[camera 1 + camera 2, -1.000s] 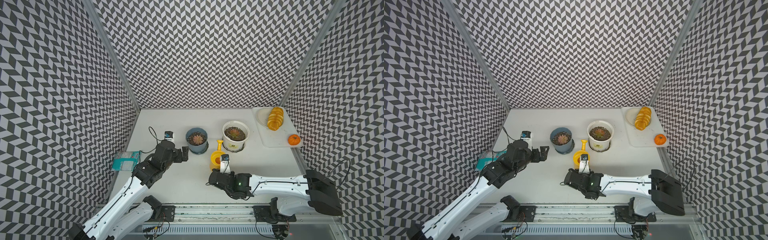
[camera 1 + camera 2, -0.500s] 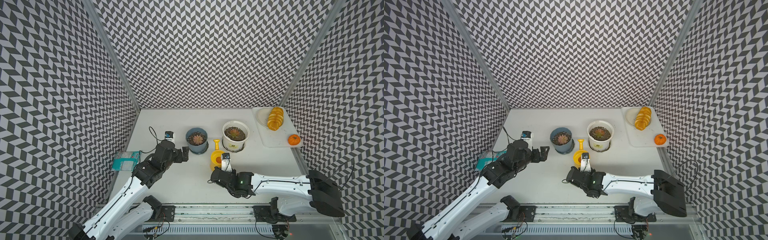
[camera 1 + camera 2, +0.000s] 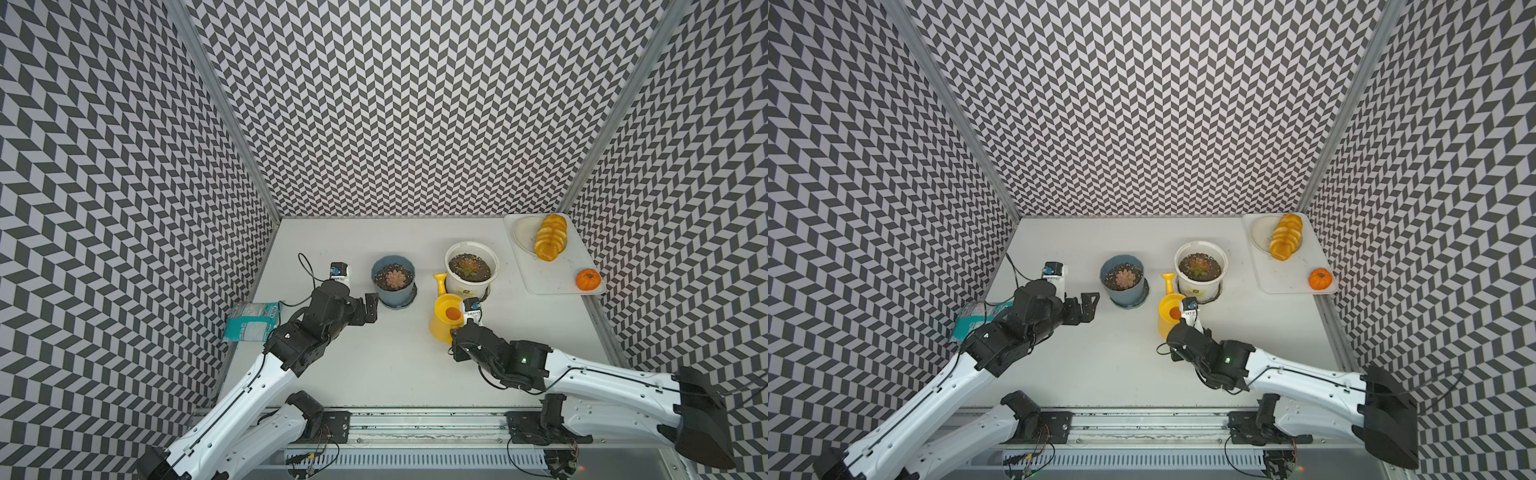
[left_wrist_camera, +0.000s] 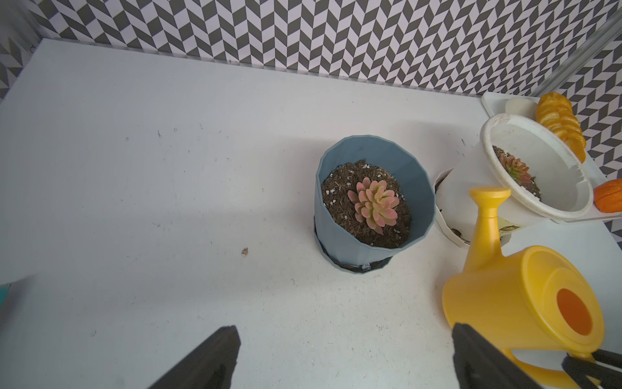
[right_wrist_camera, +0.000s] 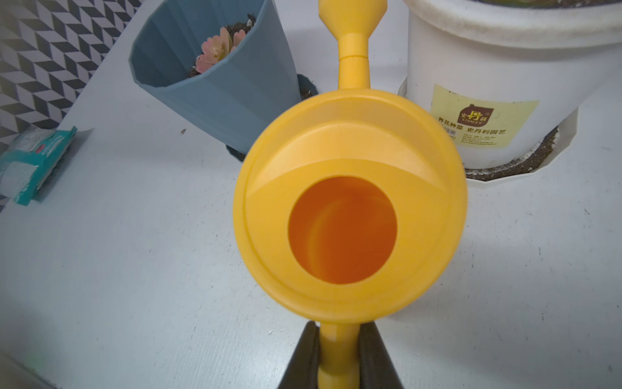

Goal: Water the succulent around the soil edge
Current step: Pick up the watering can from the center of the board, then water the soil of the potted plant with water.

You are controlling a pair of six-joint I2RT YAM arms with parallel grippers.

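Observation:
The succulent [image 3: 392, 278] [image 3: 1123, 278] [image 4: 374, 204] [image 5: 218, 51] is a pale pink rosette in a round blue-grey pot [image 3: 393, 293] [image 4: 350, 242]. The soil edge [image 4: 340, 188] is a dark gritty ring inside the pot's rim. A yellow watering can [image 3: 445, 316] [image 3: 1169, 316] [image 4: 525, 299] [image 5: 350, 202] stands upright on the table to the pot's right, its spout [image 5: 352, 43] pointing away between the two pots. My right gripper [image 5: 338, 357] is shut on the can's handle. My left gripper [image 3: 370, 308] [image 4: 345, 357] hangs open just left of the pot, with nothing between its fingers [image 4: 215, 357].
A white pot [image 3: 471, 270] [image 5: 505, 84] with a darker red-green rosette stands on a saucer right of the can. A white tray [image 3: 552, 282] at the back right carries a bread loaf [image 3: 550, 237] and a small orange pumpkin [image 3: 588, 279]. A teal packet [image 3: 251, 322] lies at the table's left edge.
My right gripper has moved in toward the yellow can and closed on its handle. The left arm has stayed where it was.

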